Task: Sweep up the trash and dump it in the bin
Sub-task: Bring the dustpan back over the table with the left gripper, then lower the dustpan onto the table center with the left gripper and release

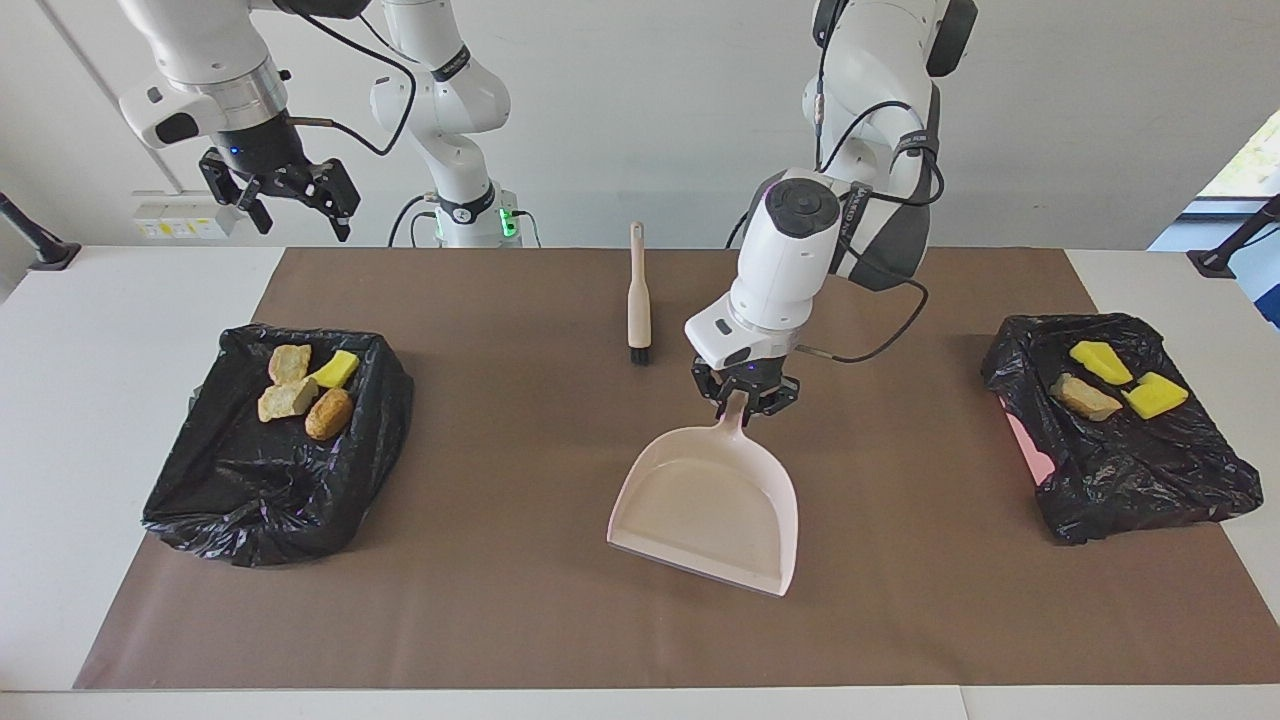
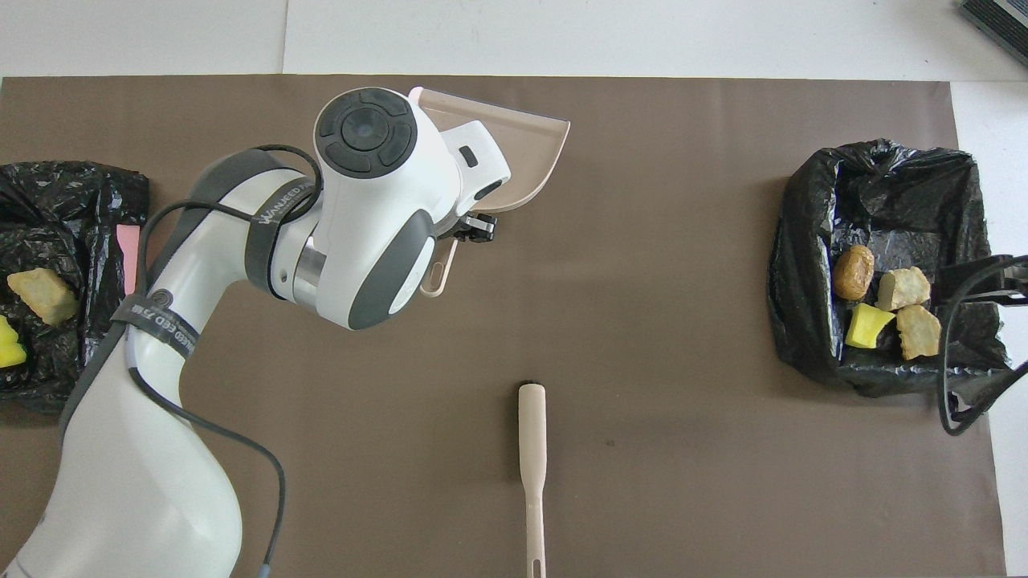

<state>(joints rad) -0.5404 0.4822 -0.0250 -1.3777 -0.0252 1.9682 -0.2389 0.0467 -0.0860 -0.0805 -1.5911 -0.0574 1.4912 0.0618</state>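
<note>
On the brown mat (image 1: 560, 600), two black-bagged bins — one (image 1: 270, 470) at the right arm's end, one (image 1: 1130, 470) at the left arm's end — each hold trash (image 1: 300, 385) (yellow and brown lumps). Mid-mat, the left gripper (image 1: 741, 398) pinches the pink dustpan (image 1: 705, 505) by its handle. Nearer the robots lies the brush (image 1: 638, 300). Right gripper (image 1: 285, 195) waits high over the table's edge, fingers spread.

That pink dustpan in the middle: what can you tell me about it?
The dustpan looks like pale pink plastic: a wide, shallow scoop with raised side walls and a short handle with a hanging hole at its end. It is empty and is held above the brown mat, mouth pointing away from the robots. The left gripper is at its handle.
</note>
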